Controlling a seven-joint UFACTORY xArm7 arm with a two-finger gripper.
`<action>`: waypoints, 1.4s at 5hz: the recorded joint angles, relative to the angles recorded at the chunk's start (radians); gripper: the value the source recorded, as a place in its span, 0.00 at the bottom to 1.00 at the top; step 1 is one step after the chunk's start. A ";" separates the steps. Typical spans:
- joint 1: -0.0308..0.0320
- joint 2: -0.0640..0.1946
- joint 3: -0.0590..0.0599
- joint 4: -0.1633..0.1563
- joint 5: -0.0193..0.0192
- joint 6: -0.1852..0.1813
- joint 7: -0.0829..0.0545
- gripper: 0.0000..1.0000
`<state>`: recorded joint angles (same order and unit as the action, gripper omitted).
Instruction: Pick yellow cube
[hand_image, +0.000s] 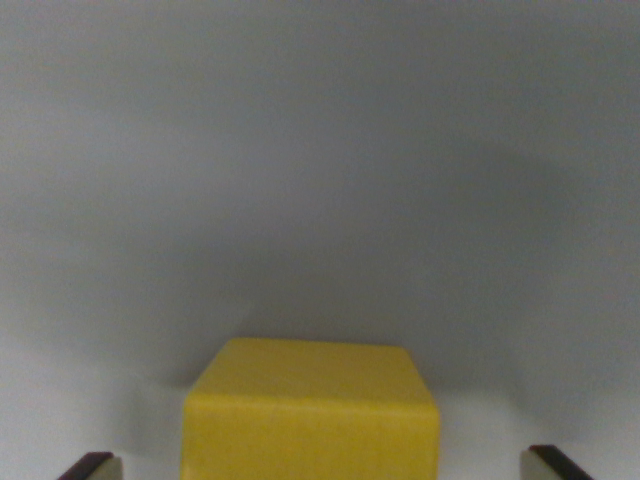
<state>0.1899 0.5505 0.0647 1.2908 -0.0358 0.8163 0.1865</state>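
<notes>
The yellow cube (312, 410) sits at the bottom middle of the wrist view, on a plain grey surface (320, 180). Its top face and near side show; its lower part is cut off by the frame edge. My gripper (320, 470) is open, with one dark fingertip (92, 466) at the wrist view's left corner and the other fingertip (556, 464) at the wrist view's right. The cube lies between the two fingertips, with a wide gap on each side. Neither fingertip touches it.
A soft shadow falls on the grey surface behind and around the cube. Nothing else is in view.
</notes>
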 joint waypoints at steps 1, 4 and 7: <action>0.0000 0.000 0.000 0.000 0.0000 0.000 0.000 0.00; 0.0001 0.000 0.000 0.000 0.0000 0.000 0.000 0.00; 0.0001 0.000 0.000 0.000 0.0000 0.000 0.000 1.00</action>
<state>0.1900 0.5508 0.0647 1.2908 -0.0358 0.8160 0.1866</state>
